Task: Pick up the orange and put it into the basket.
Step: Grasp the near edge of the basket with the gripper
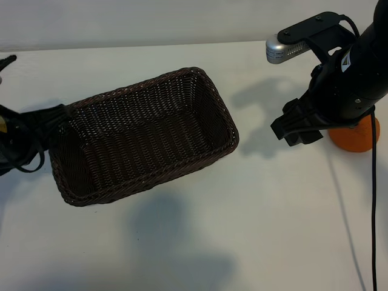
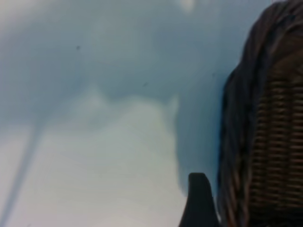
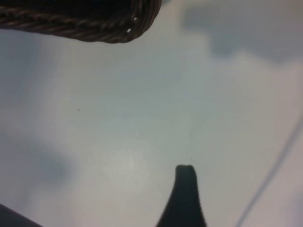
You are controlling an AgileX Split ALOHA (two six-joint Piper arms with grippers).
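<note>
The orange (image 1: 359,139) lies on the white table at the far right, its upper part hidden behind my right arm. My right gripper (image 1: 295,130) hangs just to the left of it, between the orange and the basket (image 1: 213,97), open over bare table with nothing between its fingers (image 3: 185,191). The dark brown wicker basket lies at an angle left of centre, with nothing inside it; its rim (image 3: 90,29) also shows in the right wrist view. My left gripper (image 1: 8,91) sits at the table's left edge, open and holding nothing, one finger (image 2: 199,201) close beside the basket's outer wall (image 2: 270,142).
Black fingers on the left arm reach toward the basket's left end. A thin cable (image 1: 371,200) trails from the right arm toward the front. A silver camera housing (image 1: 285,48) juts from the right arm. White table surrounds the basket.
</note>
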